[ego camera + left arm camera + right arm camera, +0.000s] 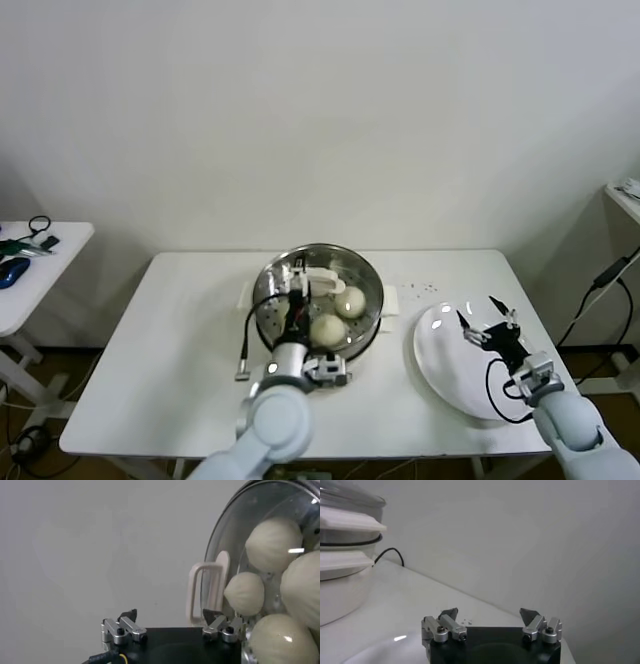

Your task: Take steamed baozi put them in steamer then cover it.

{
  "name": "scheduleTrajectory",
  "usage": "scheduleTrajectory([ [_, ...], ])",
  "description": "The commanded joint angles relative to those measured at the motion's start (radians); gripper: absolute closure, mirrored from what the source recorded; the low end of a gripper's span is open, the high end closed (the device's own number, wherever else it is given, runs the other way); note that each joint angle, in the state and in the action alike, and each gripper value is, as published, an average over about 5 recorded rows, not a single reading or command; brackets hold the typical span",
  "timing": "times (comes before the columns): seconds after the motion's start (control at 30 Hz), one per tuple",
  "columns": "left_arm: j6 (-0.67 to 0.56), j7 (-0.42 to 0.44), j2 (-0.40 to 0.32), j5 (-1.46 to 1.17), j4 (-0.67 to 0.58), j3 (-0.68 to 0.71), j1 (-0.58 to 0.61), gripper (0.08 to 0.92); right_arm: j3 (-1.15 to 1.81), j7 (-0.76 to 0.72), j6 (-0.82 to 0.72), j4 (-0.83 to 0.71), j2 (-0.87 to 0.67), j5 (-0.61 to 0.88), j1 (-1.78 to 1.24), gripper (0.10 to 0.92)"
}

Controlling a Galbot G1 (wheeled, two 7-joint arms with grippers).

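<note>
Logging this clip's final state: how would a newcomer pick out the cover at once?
Start at the white table and find the shiny steamer at its middle. The cover sits on top, clear glass with a white oblong handle; unlike the flat white plate beside it, you see baozi through it.

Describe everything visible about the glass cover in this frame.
The cover is a round clear glass lid with a metal rim and a white loop handle at its centre. It sits on the steamer, with buns visible through the glass. The open left gripper is at the handle, not clamping it.
</note>
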Motion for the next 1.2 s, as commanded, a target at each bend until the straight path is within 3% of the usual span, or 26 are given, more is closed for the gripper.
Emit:
scheduleTrajectory([
  [0.03,0.046,-0.068,0.115,-0.171,-0.221,-0.115,0.126,0.177,0.009,0.001,-0.097,0.029,0.002,-0.027,-0.005,0.203],
  [0.27,-0.008,-0.228,0.144,-0.409,-0.252,-0.299,0.256,0.177,0.037,-0.001,-0.109,0.057,0.019,0.007,-0.024,0.203],
  [0.53,-0.226,-0.443,0.074,-0.964,-0.252,-0.592,0.406,0.177,0.066,0.001,-0.099,0.088,0.043,0.013,-0.048,0.203],
  [0.83,-0.462,-0.472,-0.036,-1.335,-0.169,-0.837,0.545,0.177,0.071,-0.004,-0.100,0.119,0.075,0.025,-0.069,0.203],
  [1.0,-0.618,-0.454,-0.080,-1.467,-0.100,-0.880,0.597,0.177,0.081,-0.016,-0.090,0.128,0.091,0.025,-0.091,0.203],
  [1.2,-0.713,-0.428,-0.113,-1.491,-0.046,-0.894,0.621,0.177,0.093,-0.026,-0.072,0.135,0.096,0.022,-0.106,0.203],
])
